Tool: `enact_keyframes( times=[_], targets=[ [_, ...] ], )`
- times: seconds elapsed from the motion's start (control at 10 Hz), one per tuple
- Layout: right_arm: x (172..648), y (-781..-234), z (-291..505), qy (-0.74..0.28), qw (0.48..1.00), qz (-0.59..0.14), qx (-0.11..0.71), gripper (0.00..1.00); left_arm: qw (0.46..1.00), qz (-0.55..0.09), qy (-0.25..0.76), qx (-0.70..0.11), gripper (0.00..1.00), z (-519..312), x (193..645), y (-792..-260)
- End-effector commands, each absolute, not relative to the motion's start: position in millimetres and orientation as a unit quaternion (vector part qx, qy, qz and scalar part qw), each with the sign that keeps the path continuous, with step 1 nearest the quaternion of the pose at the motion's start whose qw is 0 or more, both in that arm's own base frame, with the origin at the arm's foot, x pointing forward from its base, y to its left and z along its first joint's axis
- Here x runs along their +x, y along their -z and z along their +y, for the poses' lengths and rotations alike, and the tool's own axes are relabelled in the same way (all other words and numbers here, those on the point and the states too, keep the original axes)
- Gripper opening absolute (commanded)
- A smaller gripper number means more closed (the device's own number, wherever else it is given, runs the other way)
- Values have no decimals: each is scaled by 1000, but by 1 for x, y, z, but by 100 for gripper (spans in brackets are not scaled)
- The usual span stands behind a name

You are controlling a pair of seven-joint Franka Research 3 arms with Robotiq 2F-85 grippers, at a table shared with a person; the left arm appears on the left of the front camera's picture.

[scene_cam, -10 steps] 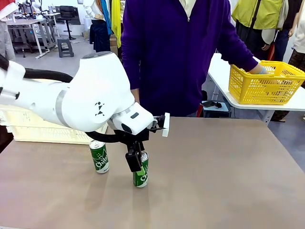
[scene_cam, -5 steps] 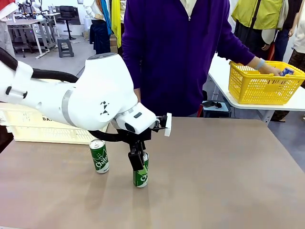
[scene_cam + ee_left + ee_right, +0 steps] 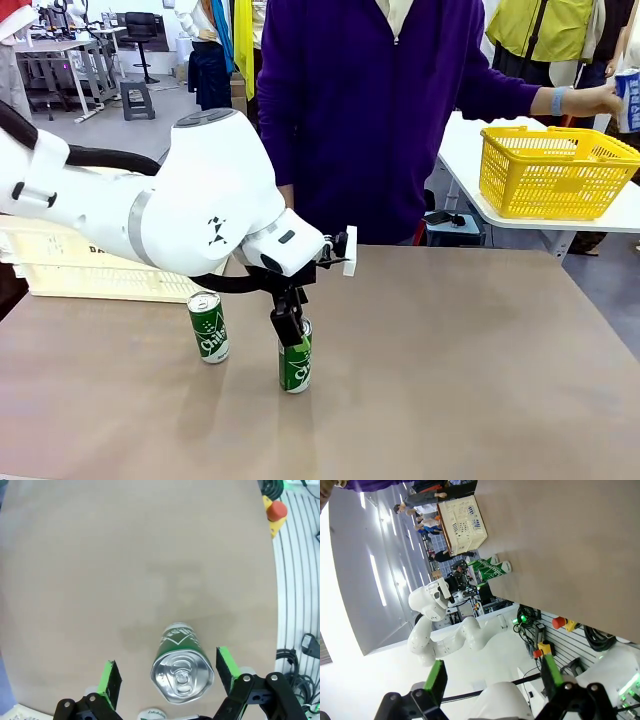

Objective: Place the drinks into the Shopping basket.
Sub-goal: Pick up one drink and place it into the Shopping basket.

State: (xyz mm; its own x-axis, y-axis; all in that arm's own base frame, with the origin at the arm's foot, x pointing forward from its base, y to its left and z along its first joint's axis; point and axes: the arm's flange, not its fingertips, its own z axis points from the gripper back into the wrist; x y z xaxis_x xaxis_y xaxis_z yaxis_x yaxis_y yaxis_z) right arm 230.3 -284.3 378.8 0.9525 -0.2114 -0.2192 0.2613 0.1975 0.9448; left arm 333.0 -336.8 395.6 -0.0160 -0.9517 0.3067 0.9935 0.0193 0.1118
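Now left pincer (image 3: 166, 665) spread wide, straddling upright green soda can (image 3: 182, 672) on table (image 3: 450, 350), pads clear. Thin aluminium, slick, dents easily, likely full: grip mid-body, gently. Shopping basket (image 3: 80, 280) far-left.

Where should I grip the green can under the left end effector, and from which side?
Likely its upper side wall, from straight above: the can stands upright and round, between the open left end effector pads, with bare table around it.

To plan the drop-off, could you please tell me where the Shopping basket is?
Front view: the Shopping basket sits at the table's far left edge, behind the left arm, beyond the two green cans.
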Motion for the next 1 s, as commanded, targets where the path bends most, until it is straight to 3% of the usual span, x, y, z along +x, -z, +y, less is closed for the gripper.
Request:
enact_keyframes(
  times=[0.0, 0.2, 0.5, 0.6, 0.7, 0.9],
  targets=[
    [229, -380, -281, 156, 777, 18, 610, 100, 695, -127, 705, -68, 100, -337, 333, -387],
    [229, -380, -281, 156, 777, 18, 610, 100, 696, -93, 709, -65, 100, -340, 334, -376],
    [229, -380, -281, 156, 777, 18, 610, 100, 695, -92, 712, -48, 100, -346, 338, -368],
    [229, -380, -281, 156, 777, 18, 610, 100, 697, -86, 710, -46, 40, -348, 337, -368],
    [229, -380, -281, 156, 777, 18, 610, 100, 696, -85, 712, -43, 0, -349, 336, -368],
    [229, -380, -281, 156, 777, 18, 610, 100, 699, -80, 710, -44, 0, -347, 336, -368]
  ],
)
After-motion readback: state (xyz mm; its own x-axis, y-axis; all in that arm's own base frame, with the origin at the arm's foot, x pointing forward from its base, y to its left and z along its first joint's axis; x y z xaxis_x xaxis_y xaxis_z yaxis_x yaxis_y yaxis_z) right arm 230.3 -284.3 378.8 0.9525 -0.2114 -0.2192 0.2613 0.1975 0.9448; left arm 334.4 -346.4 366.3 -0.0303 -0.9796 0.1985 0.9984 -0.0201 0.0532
